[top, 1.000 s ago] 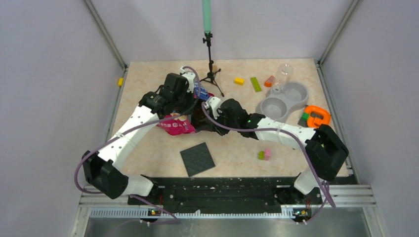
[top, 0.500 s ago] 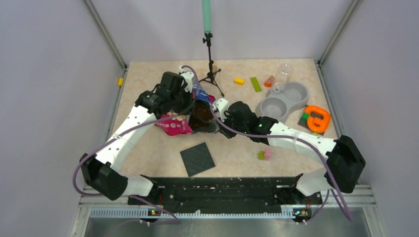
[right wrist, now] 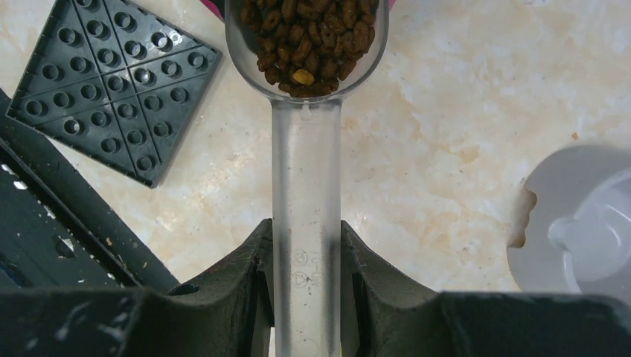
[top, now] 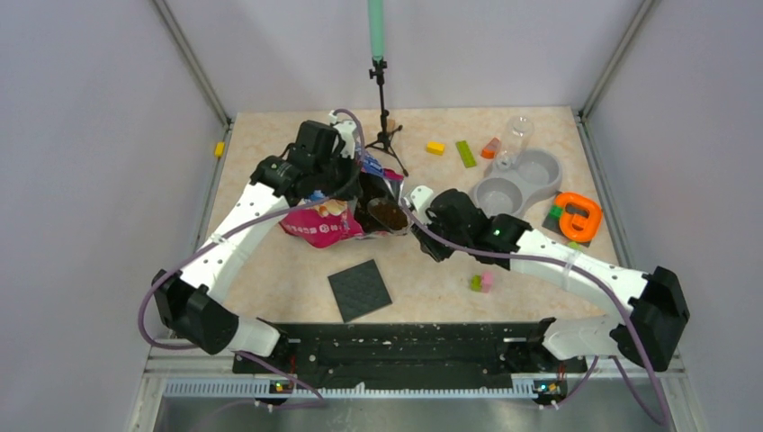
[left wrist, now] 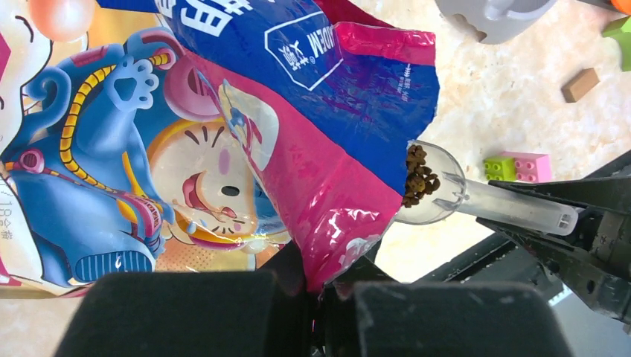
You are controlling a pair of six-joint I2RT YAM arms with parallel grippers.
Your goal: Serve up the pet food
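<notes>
The right gripper (right wrist: 306,256) is pictured with its fingers (right wrist: 253,268) closed part-way onto the clear handle of a scoop (right wrist: 306,171). The scoop's cup is heaped with the pet food (right wrist: 312,33) and is held at the open mouth of the bag (left wrist: 245,149). The left gripper (left wrist: 318,301) is pinched fully shut on the bag's pink upper edge. Spillage is judged the main risk. The handle is smooth and narrow and is gripped only near its end, so the scoop could be rolled or tipped in the jaws. Kibble piled to the rim could then be scattered over the table (right wrist: 461,134) on the way to the grey double bowl (top: 515,185), which is set well to the right of the bag in the top view. If the pinch on the slippery film were loosened, the bag could slump and its contents could be poured out. The kibble is shown as small, dry, dark brown pellets, with one paler piece among them. The scoop is made of frosted transparent plastic, round-cupped and flat-handled. The bag is made of glossy, creased film printed in pink and blue with cartoon figures. The table is surfaced in matte, marbled beige. A black studded plate (right wrist: 104,89) is laid on the near side of the bag, and small green and pink toy blocks (left wrist: 517,167) are seen off to the bag's right.
</notes>
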